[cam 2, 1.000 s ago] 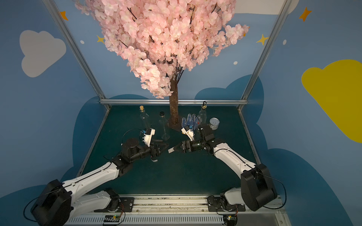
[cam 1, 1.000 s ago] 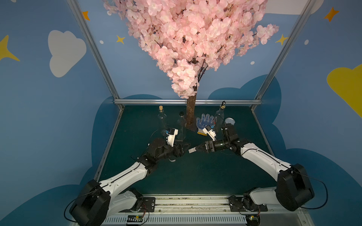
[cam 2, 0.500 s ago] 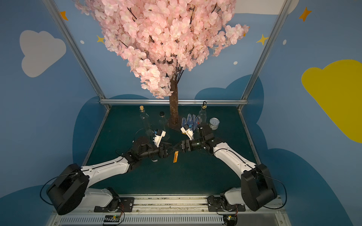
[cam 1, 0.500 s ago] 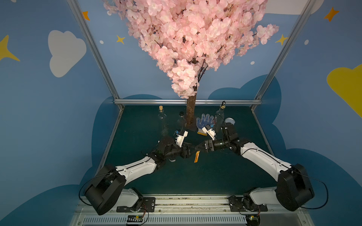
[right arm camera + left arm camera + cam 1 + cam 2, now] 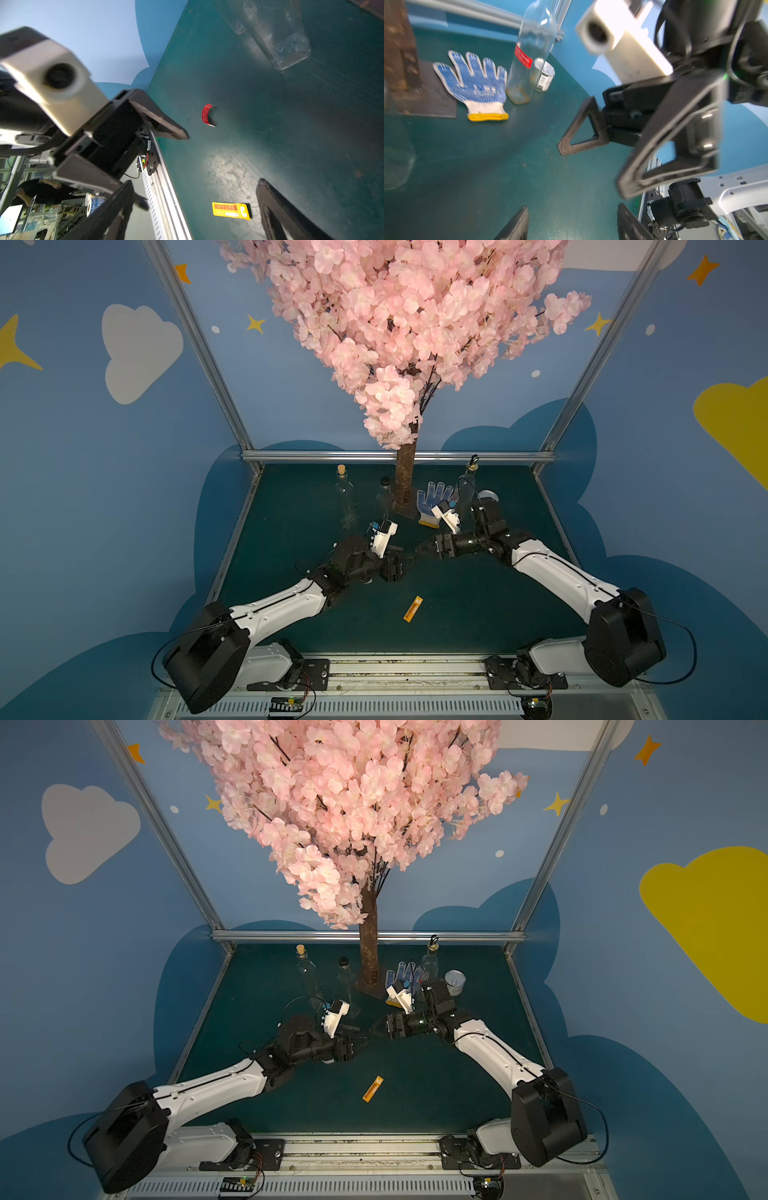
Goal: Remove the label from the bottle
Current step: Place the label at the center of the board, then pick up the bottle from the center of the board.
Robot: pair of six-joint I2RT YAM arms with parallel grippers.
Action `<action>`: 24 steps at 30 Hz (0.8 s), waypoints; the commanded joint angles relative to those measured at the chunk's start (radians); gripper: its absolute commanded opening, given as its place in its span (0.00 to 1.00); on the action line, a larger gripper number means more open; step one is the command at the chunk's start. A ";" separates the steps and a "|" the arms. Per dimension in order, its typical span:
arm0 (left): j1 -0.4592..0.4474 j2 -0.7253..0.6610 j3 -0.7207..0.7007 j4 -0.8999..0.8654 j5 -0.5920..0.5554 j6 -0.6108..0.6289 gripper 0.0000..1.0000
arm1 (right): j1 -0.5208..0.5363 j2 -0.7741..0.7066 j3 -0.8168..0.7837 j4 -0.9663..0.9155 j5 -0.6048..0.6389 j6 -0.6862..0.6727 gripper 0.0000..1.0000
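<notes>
Now both arms hover with tips facing each other, holding nothing: the left gripper (image 5: 405, 564) has its jaws apart, and the right gripper (image 5: 426, 548) is spread open too. The yellow label (image 5: 413, 608) lies flat on the green surface (image 5: 478, 614), nearer the robot's base than either gripper and touching neither. Well behind them, glass bottles (image 5: 344, 493) stand upright.

1 clear glass bottle (image 5: 538, 35) is stood upright at the back of the green mat (image 5: 478, 614), with a red label (image 5: 523, 57) stuck on its side. A yellow rectangular label (image 5: 413, 608) with red print is laid flat well apart from it, nearer the front.
</notes>
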 commanded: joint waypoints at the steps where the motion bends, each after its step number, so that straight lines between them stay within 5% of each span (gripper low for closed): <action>1: 0.001 -0.030 0.057 -0.072 -0.035 0.059 0.68 | -0.018 -0.022 0.053 -0.114 0.175 -0.030 0.92; 12: -0.001 -0.047 0.150 -0.148 -0.037 0.049 0.76 | -0.050 -0.131 0.126 -0.155 0.728 -0.023 0.92; 24: -0.001 -0.112 0.130 -0.187 -0.105 0.046 0.91 | -0.141 0.013 0.398 -0.161 0.861 -0.158 0.92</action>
